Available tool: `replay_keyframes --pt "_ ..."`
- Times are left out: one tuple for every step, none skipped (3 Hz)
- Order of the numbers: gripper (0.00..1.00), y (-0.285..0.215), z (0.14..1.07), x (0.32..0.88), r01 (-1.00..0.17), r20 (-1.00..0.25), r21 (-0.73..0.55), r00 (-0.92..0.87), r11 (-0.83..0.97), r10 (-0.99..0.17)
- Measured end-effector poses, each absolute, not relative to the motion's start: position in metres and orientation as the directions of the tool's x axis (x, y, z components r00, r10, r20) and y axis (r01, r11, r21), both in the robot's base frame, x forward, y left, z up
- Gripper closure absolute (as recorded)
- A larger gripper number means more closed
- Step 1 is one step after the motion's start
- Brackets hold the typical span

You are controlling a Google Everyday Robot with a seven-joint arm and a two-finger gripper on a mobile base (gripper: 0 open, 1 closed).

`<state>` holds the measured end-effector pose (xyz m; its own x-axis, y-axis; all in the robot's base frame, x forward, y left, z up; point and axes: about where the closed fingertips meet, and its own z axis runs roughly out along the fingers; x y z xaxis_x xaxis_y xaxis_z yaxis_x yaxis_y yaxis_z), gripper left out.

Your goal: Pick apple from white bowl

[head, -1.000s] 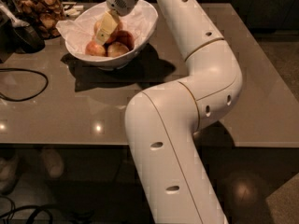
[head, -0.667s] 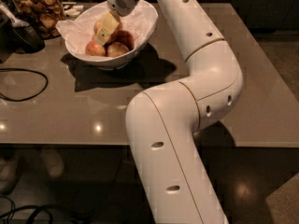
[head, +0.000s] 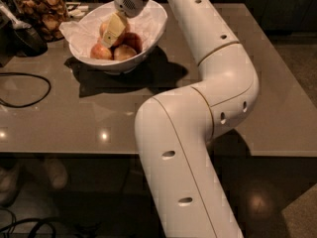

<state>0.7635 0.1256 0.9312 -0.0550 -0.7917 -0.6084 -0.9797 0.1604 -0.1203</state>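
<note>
The white bowl (head: 153,31), lined with crumpled white paper, stands at the back left of the table and holds several apples. My gripper (head: 111,33) reaches down into the bowl from the right, onto the pile's top left. The yellow-orange, pink-blushed apple (head: 103,29) lies right under it, partly hidden by it. Other apples lie in front: a pinkish one (head: 100,51), a tan one (head: 124,52) and a deep red one (head: 134,40).
A glass jar of brown snacks (head: 39,11) stands left of the bowl at the table's back edge. A dark object (head: 22,38) and a black cable (head: 29,90) lie at the left. My white arm (head: 198,113) crosses the table's middle.
</note>
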Motion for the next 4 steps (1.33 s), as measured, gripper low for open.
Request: replay_keyframes --pt "0.12 0.12 0.935 0.761 -0.979 -0.611 -0.113 -0.067 0.17 -0.789" --pt "0.14 0.113 0.944 0.755 -0.977 -0.614 -0.109 -0.08 0.185 -0.785" --pt "0.14 0.108 0.95 0.751 -0.975 -0.616 -0.106 -0.091 0.197 -0.783" --pt "0.15 0.108 0.95 0.748 -0.975 -0.618 -0.101 -0.095 0.199 -0.78"
